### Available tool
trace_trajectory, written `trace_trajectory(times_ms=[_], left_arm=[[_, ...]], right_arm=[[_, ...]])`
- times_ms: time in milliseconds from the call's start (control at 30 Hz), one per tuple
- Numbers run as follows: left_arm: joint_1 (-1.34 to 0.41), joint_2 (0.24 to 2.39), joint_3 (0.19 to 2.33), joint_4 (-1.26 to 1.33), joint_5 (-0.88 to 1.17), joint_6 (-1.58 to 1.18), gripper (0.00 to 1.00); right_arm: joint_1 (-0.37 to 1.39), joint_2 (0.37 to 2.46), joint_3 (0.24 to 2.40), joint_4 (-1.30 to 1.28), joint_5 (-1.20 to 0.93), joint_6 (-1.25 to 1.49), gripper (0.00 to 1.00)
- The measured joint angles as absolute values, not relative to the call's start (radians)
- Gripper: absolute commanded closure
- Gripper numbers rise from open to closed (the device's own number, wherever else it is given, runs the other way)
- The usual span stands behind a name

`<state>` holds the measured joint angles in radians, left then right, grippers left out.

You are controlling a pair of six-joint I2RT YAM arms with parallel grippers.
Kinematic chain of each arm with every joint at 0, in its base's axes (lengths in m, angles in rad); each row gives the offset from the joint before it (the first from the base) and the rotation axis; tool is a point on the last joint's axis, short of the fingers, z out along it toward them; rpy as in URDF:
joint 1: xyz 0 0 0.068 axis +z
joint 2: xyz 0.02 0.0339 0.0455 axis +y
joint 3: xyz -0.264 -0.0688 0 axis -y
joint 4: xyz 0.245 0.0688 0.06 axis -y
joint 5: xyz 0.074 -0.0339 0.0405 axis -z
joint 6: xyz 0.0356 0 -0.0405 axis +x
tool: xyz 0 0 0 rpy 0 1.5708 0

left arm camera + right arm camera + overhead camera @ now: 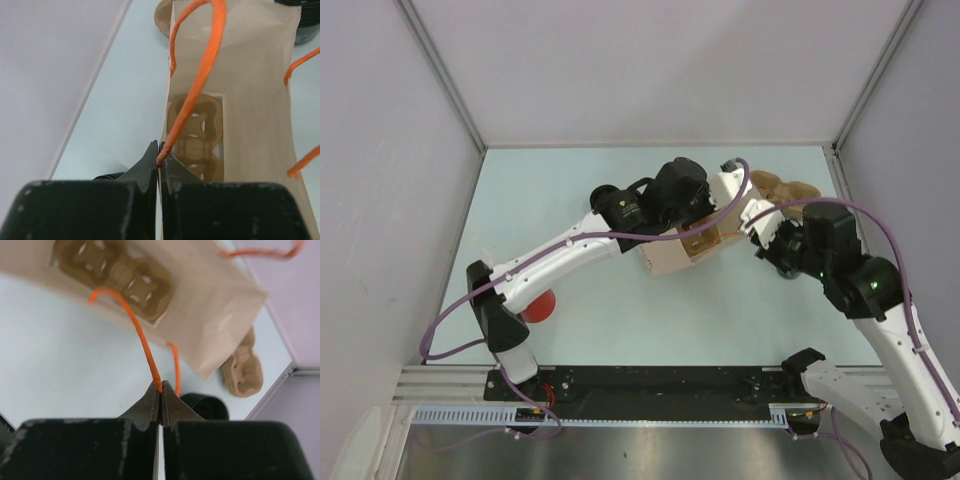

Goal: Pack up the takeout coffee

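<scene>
Both pinched shut on bag [250,75]: left gripper [159,159] on one orange handle [200,75], right gripper [160,390] on other handle [140,335]. Bag between arms, mid-table [570,200]. Inside, brown tray [195,135]; second tray [244,371] just beside bag.

Tan paper bag [663,260], mouth open, orange cord handles [202,75] curved. Brown moulded-pulp cup carrier [202,150] flat on bag bottom. Second pulp carrier [243,372] just beside bag.

Beyond the black jaws, a tan paper bag [250,75] with orange handles [200,85] is seen on a pale-blue worktop [125,100].
</scene>
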<state>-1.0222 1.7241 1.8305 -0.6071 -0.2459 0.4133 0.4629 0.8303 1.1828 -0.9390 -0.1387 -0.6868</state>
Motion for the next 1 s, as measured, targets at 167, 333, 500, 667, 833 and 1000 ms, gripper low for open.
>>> trace_trajectory(times_ms=[167, 333, 500, 667, 833, 1000], left_arm=[[-0.973, 1.724, 1.848, -0.611, -0.197, 0.370, 1.00], [-0.923, 1.724, 1.848, -0.609, -0.158, 0.321, 1.00], [-0.886, 1.724, 1.848, -0.608, -0.118, 0.277, 1.00], [-0.865, 1.724, 1.848, -0.592, -0.090, 0.232, 1.00], [-0.836, 1.695, 1.777, -0.514, -0.020, 0.170, 1.00], [-0.820, 1.688, 1.681, -0.463, -0.003, 0.149, 0.98]], right_arm=[[0.463, 0.945, 1.330, -0.874, -0.147, -0.623, 1.00], [0.463, 1.017, 1.424, -0.833, -0.146, -0.578, 1.00], [0.463, 1.053, 1.488, -0.825, -0.147, -0.557, 1.00], [0.462, 1.076, 1.513, -0.785, -0.146, -0.530, 1.00], [0.454, 1.084, 1.513, -0.751, -0.160, -0.500, 1.00], [0.461, 1.141, 1.494, -0.769, -0.198, -0.502, 1.00]])
